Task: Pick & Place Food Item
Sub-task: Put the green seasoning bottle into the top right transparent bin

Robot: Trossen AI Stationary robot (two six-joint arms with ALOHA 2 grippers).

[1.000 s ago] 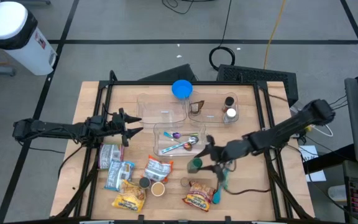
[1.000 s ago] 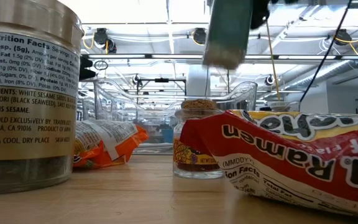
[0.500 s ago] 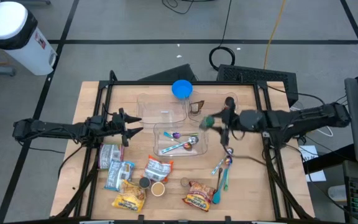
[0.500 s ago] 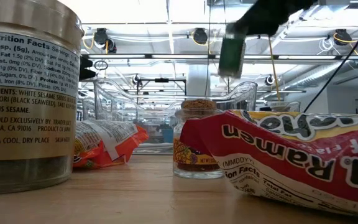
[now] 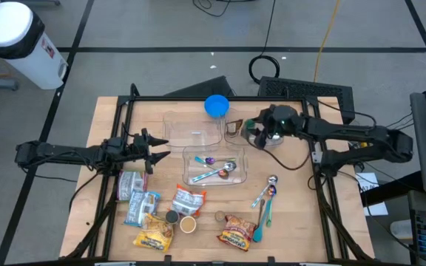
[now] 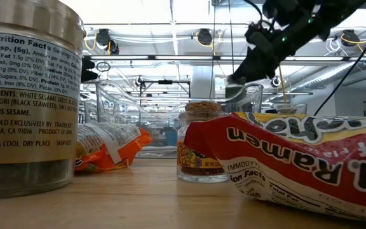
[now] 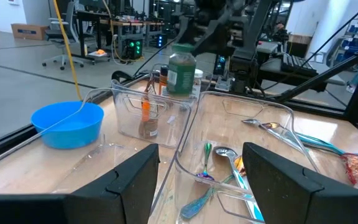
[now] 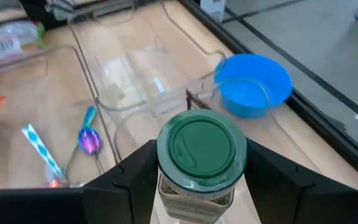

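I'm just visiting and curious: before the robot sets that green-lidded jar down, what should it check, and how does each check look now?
1. Right gripper shut on the green-lidded glass spice jar: ok.
2. Jar upright: ok.
3. Jar over the clear plastic bin holding other jars: ok.
4. Free spot beneath the jar: cannot tell.
5. Left gripper open, well away beside the table's left edge: ok.

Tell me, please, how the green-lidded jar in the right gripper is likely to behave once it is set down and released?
The green-lidded jar looks like rigid glass, so probably smooth and somewhat slippery between the right gripper's fingers, and breakable if dropped. It is tall for its width, so it may tip if released tilted, and its squarish body would then likely not roll far.
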